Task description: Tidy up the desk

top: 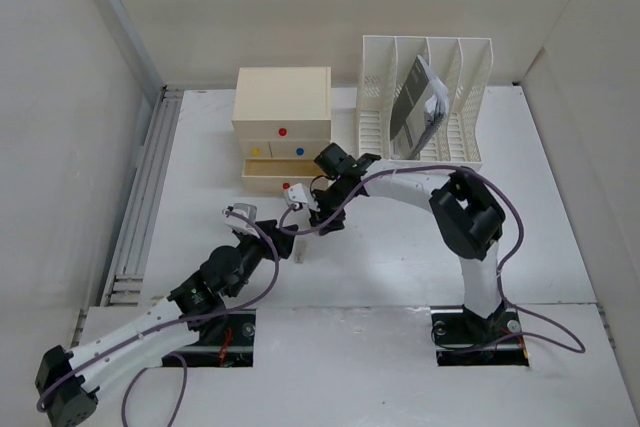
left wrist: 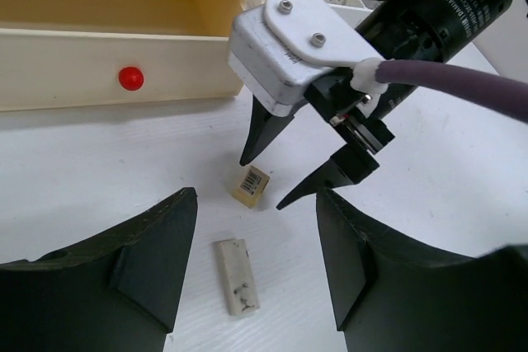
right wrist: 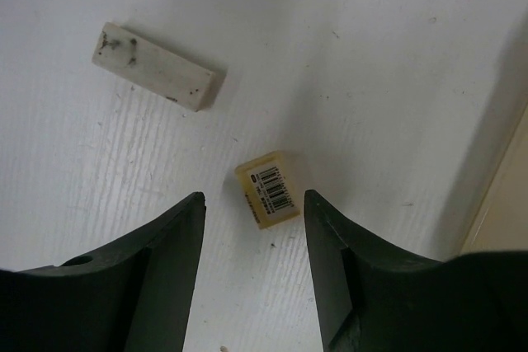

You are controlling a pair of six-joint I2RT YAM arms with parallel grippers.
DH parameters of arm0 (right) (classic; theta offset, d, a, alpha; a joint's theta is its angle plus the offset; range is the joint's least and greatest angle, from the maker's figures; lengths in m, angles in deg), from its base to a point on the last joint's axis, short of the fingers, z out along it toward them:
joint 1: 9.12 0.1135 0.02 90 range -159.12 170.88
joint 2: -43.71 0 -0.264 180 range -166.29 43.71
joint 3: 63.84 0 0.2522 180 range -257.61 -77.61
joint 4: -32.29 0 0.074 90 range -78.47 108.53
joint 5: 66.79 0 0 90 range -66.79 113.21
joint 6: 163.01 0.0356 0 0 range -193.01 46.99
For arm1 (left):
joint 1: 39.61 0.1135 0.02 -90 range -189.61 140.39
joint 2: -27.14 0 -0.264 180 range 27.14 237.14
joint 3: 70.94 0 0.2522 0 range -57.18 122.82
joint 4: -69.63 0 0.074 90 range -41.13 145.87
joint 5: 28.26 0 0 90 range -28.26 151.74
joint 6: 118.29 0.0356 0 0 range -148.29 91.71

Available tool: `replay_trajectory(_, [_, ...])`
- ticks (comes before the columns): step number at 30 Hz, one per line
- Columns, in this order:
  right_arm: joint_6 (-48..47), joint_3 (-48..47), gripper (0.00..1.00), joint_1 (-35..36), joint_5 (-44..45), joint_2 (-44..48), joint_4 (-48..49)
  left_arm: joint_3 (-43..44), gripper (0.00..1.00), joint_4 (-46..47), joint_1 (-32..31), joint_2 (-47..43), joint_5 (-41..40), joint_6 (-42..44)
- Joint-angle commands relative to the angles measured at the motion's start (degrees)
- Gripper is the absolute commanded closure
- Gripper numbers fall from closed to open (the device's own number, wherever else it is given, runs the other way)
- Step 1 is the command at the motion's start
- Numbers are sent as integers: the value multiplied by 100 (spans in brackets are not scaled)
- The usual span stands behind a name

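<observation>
Left gripper (left wrist: 256,212) spread, empty, poised over worn white eraser (left wrist: 238,276) lying flat mid-desk (top: 400,257). Just right of it, a barcoded yellow block (right wrist: 268,190) sits between the spread fingers of the right gripper (right wrist: 253,204), untouched and probably lined up for a pinch. Bottom drawer (top: 270,172) stands open behind, the likely drop spot.

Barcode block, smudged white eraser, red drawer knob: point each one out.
Barcode block (right wrist: 271,190): right wrist view, on its label.
Smudged white eraser (right wrist: 153,63): right wrist view, middle of top face.
Red drawer knob (left wrist: 130,78): left wrist view, knob's centre.
</observation>
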Motion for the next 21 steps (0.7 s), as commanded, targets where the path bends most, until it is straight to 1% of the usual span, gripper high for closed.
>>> replay_trajectory(1, [257, -234, 43, 16, 136, -88, 336, 46, 44, 340, -20, -12, 72, 33])
replay_trajectory(4, [379, -295, 43, 16, 189, -211, 388, 46, 44, 287, -20, -12, 71, 33])
replay_trajectory(8, [433, -348, 43, 16, 250, -334, 389, 352, 44, -107, -20, 145, 71, 33])
replay_trajectory(9, [433, -348, 45, 16, 250, -335, 389, 414, 44, -196, -20, 216, 71, 33])
replay_trajectory(11, [485, -348, 50, 16, 303, -387, 389, 467, 44, -328, -20, 277, 71, 33])
replay_trajectory(12, [485, -348, 58, 16, 303, -387, 389, 555, 44, -381, -20, 278, 141, 33])
replay_trajectory(15, [485, -401, 71, 16, 356, -440, 336, 608, 44, -433, -20, 278, 212, -19])
replay_trajectory(16, [538, -401, 79, 16, 356, -440, 336, 608, 44, -434, -20, 278, 212, -19])
replay_trajectory(17, [538, -401, 83, 16, 356, -440, 266, 608, 45, -434, -20, 278, 273, -19])
replay_trajectory(19, [608, -585, 86, 16, 199, -282, 213, 608, 46, -486, -20, 121, 334, -19])
replay_trajectory(21, [766, -769, 86, 16, 136, -133, 56, 608, 48, -487, -20, 15, 423, -19])
